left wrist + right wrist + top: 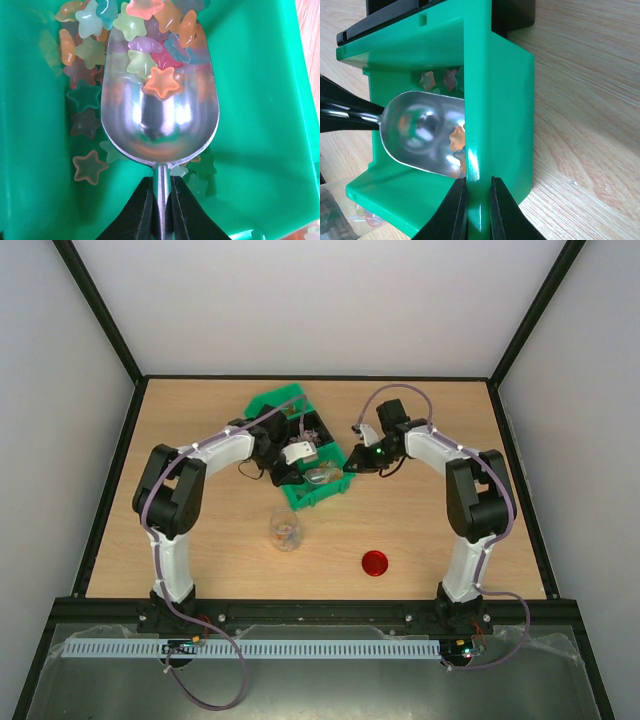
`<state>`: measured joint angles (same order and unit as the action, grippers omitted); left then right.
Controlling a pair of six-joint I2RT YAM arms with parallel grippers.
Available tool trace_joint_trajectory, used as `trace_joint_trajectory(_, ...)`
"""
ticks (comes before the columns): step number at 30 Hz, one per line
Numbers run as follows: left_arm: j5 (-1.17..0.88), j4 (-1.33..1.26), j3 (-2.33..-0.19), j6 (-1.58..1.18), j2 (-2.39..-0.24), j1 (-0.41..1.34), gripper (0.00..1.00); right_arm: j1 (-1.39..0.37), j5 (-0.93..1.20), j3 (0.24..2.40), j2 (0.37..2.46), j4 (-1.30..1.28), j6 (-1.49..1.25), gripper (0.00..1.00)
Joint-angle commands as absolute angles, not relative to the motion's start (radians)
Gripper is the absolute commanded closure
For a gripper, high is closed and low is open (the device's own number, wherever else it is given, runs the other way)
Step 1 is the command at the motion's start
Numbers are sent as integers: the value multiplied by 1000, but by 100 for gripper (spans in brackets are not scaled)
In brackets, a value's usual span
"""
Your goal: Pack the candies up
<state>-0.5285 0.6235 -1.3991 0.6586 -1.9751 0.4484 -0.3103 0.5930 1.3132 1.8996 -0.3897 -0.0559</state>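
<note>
Green plastic fills my left wrist view: the bin (250, 100), which sits on the wooden tabletop (450, 540) in its far half, near the middle. The candies (135, 25) lie inside it. They are translucent star-shaped pieces in orange, pink, yellow, green and pale blue, heaped at the far end of the bin, with a few stars scattered along its floor.

My left fingers (151, 200) are pinched narrow on the thin handle of a metal scoop (160, 120), one on each side of the stem, just behind the bowl. The bowl lies low in the bin with its mouth in the heap. Several candies sit in its front half, an orange star nearest the handle, and the rear half shows shiny metal.

My right fingers (461, 197) are clamped narrow on the bin's side wall, one inside and one outside, straddling the rim. From that wrist I see the scoop just beyond the wall, with an orange star in it and two or three more against the bin's end.

Nearer my bases, a small clear jar (285, 530) stands upright on the tabletop, apart from the bin's near corner. Something coloured shows inside it, too small to make out. A red round lid (375, 563) lies flat to the jar's right, well apart from both jar and bin.
</note>
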Motion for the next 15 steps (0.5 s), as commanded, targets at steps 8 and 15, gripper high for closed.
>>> trace_joint_trajectory(8,-720,383,-1313,630,-1911,384,98,-280,584,1339,1895,-412,-25,99)
trace_joint_trajectory(15,-788,323,-1250,671,-1881,350,98,-274,584,1348,1899,-426,-11,99)
